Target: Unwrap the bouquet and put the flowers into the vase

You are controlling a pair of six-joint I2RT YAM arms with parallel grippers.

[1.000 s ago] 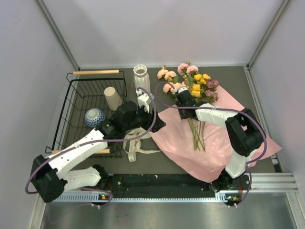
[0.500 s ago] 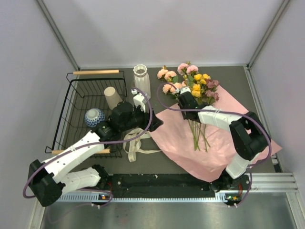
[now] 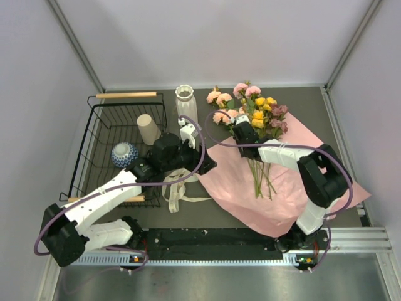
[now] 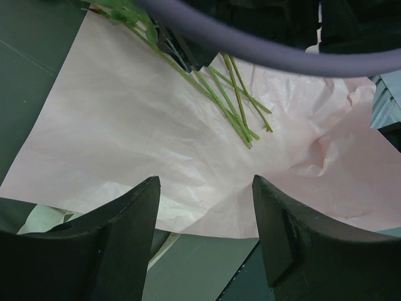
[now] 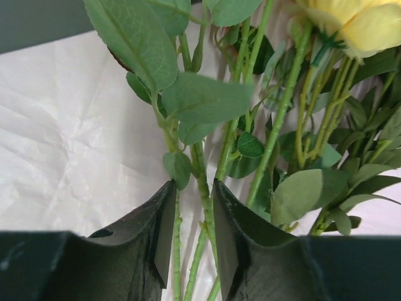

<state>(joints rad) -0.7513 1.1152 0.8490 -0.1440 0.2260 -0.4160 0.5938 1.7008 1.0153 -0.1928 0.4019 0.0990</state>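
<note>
Now, with right gripper closing across stems of the flowers, blooms pointing away, carry left to the vase just beyond the open, empty left gripper.

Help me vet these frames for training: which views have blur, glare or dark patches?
Top external: even soft light, faint shadows, everything sharp, no glare. Left wrist: a blurred cable crosses the top, the left fingers are dark, the paper is clear. Right wrist: stems between the right fingers are sharp, the yellow rose at the top corner is soft and cropped.
</note>
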